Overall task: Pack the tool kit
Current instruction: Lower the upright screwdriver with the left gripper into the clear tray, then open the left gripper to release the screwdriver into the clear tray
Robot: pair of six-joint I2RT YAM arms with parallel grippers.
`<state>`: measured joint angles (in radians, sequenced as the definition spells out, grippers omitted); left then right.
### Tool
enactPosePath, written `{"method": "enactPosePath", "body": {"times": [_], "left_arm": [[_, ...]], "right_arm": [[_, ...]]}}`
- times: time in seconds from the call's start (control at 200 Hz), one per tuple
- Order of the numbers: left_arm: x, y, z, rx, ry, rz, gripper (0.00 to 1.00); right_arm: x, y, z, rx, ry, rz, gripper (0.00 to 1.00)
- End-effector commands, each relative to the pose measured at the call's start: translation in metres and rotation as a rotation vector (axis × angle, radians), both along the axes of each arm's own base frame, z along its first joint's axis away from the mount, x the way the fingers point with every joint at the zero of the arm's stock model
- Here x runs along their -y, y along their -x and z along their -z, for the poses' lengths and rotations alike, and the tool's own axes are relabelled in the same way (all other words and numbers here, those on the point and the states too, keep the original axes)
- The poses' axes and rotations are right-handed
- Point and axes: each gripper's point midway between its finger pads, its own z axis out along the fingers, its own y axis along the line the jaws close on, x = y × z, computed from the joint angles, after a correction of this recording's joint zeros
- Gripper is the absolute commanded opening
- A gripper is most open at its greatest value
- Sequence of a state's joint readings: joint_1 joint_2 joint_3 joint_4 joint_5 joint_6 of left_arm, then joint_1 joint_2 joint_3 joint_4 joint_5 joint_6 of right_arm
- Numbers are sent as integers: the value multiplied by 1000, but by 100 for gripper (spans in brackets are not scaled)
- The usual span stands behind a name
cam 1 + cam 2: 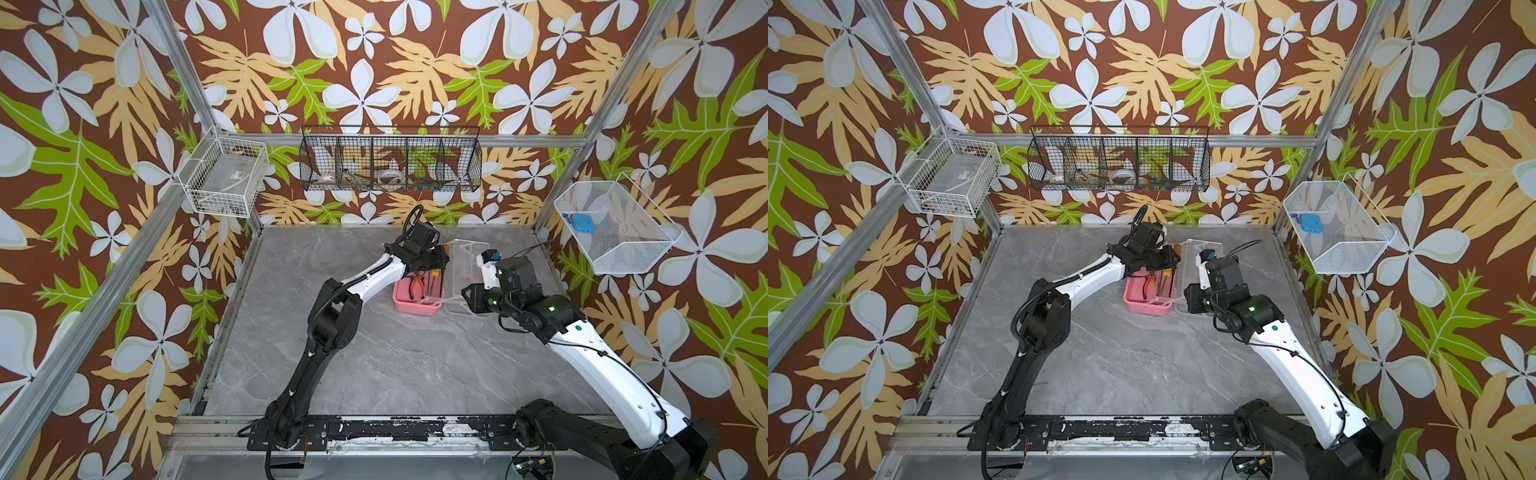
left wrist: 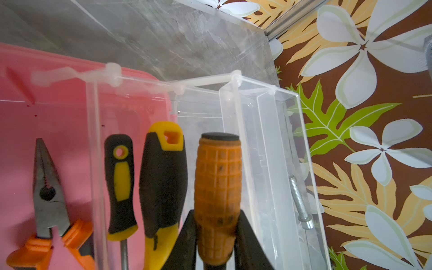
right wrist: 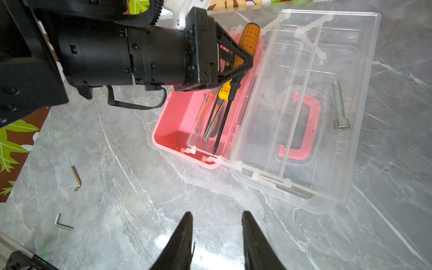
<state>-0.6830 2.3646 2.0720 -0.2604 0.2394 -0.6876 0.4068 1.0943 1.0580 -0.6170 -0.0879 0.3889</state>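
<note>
One orange-handled screwdriver (image 2: 217, 173) is clamped in the left end effector (image 2: 217, 224) over the pink case (image 1: 415, 308). In a top view its shaft points to 6 o'clock, along the case. The right end effector (image 3: 216, 216), at 3 o'clock, stands open, empty.

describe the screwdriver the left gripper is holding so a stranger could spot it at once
Find the pink case on the grey table, its clear lid lying open beside it. Over the case the left gripper is shut on a screwdriver. Unlike the two yellow-black screwdrivers next to it, its handle is plain orange with a moulded grid and a black end cap.
</note>
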Motion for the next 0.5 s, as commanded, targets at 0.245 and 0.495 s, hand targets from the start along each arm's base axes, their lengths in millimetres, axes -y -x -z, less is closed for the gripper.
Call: {"method": "enactPosePath", "body": {"times": [0.245,0.495], "left_arm": [[-1,0,12,-26,2,-20,52],[3,-2,-23,8,47,-11,50]], "right_arm": [[1,-2,2,1,0,12,36],[1,1,5,-7,-5,14,36]]}}
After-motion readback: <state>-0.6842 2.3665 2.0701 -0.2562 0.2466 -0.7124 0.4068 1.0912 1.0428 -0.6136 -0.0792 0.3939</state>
